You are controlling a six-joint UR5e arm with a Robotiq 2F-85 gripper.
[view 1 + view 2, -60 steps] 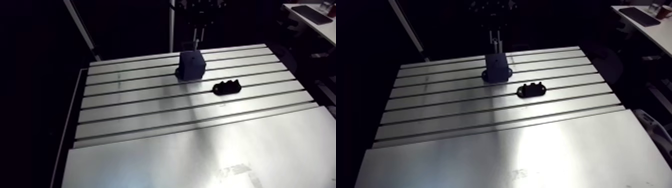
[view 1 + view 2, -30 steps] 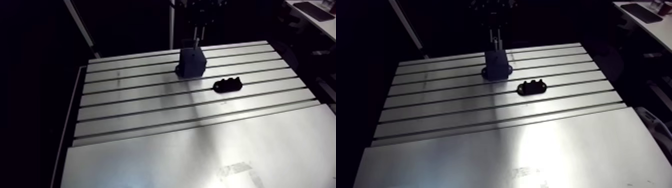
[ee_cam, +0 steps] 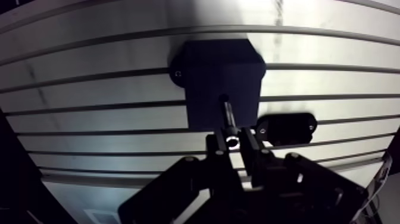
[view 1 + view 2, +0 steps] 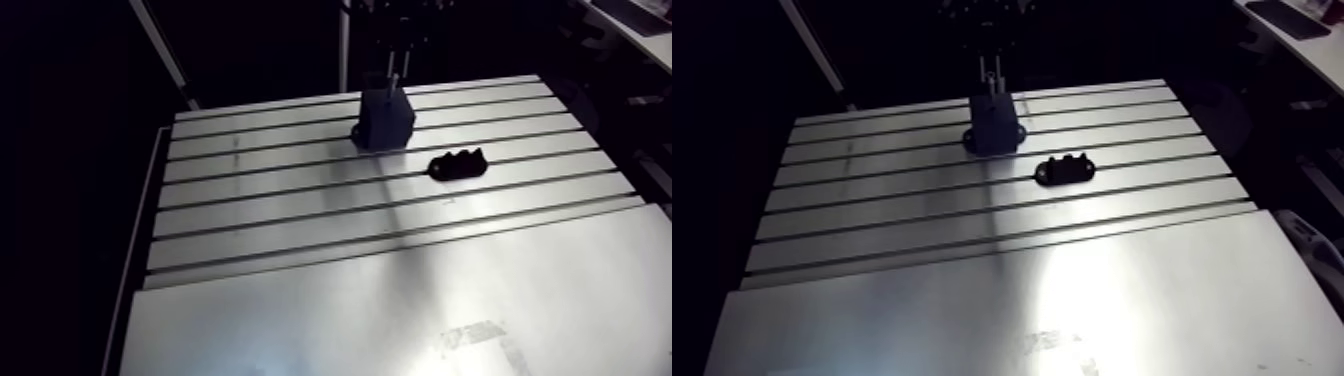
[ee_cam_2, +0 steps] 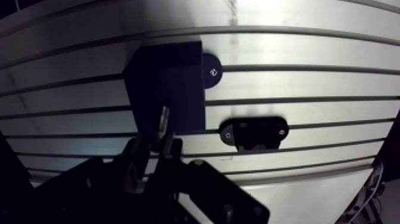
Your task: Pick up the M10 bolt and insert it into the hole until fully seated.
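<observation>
A dark blue block [image 3: 221, 77] with a flanged base is bolted to the slotted table [image 4: 300, 200]; it also shows in the arm view as a dark block [image 4: 385, 120]. My gripper [image 3: 236, 142] hangs straight above the block, shut on the M10 bolt [image 3: 228, 113]. The bolt's shank points down toward the block's top face, its head pinched between the fingertips. In the arm view the bolt [image 4: 992, 75] stands upright just over the block. The hole itself is hidden by the bolt and the dark surface.
A low black holder [image 3: 286, 128] with notches lies on the table beside the block, seen also as a black piece [image 4: 456, 165] in the arm view. Table slots run across. A smooth plate [image 4: 400, 320] covers the near part of the table.
The arm view has shifted slightly, so the camera moved. The gripper with the bolt stays over the block, seeming a little lower onto its top.
</observation>
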